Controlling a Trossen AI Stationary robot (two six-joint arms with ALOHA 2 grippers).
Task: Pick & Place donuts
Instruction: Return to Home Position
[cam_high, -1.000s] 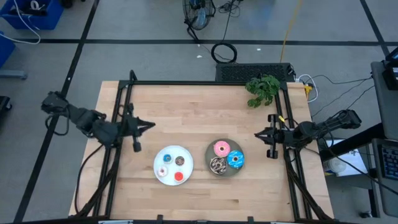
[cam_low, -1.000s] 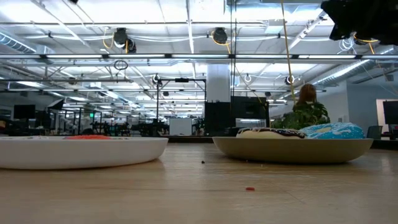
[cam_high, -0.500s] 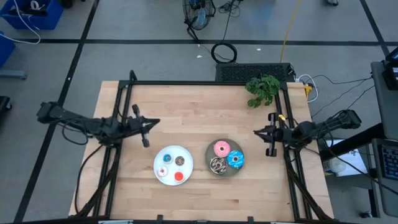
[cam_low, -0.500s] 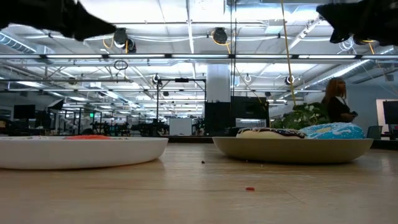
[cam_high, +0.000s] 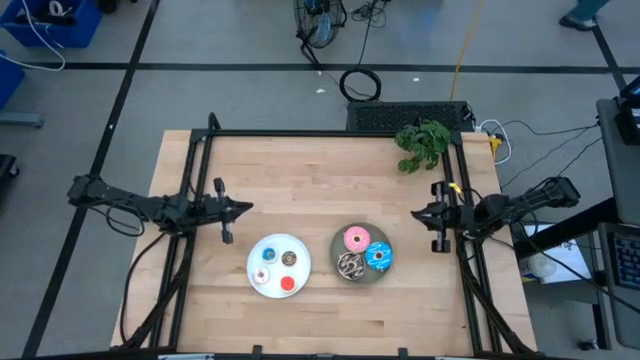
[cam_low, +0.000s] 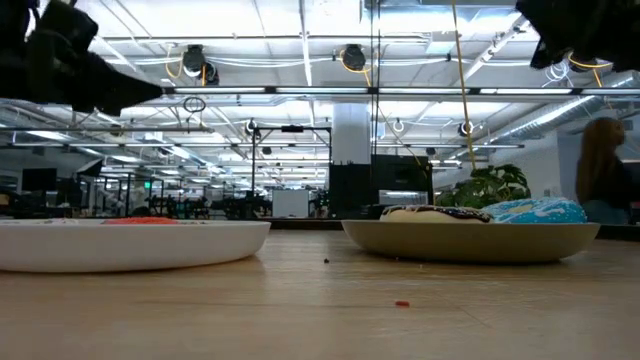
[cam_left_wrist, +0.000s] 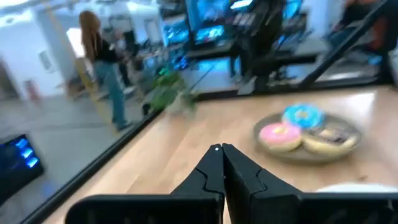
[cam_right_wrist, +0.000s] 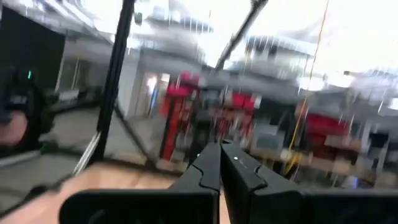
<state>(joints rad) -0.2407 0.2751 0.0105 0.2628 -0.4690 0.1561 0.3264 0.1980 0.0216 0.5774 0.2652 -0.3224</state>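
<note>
Several mini donuts, blue (cam_high: 268, 253), brown (cam_high: 289, 259), white (cam_high: 262, 276) and red (cam_high: 287, 283), lie on the round white plate (cam_high: 256, 262). The pink (cam_high: 356, 238), blue (cam_high: 378, 256) and sprinkled brown (cam_high: 350, 265) donuts lie on the round grey plate (cam_high: 337, 250). My left gripper (cam_high: 245, 208) hovers shut above the table's left side, pointing level toward the right edge; its wrist view shows its shut fingers (cam_left_wrist: 219, 149) and the grey plate's donuts (cam_left_wrist: 280, 135) beyond. My right gripper (cam_high: 413, 213) waits shut at the right side, off the table.
A green plant (cam_high: 422, 143) stands at the far right corner. A black frame (cam_high: 330, 133) runs along the far, left and right edges. Bare wood lies between the grippers and in front of the plates. A person (cam_low: 600, 170) stands in the room beyond.
My left gripper has come down toward the table at the left side and tipped up to level, staying shut with nothing in it. The donuts and plates have kept their places. A person in the room behind has walked toward the right.
</note>
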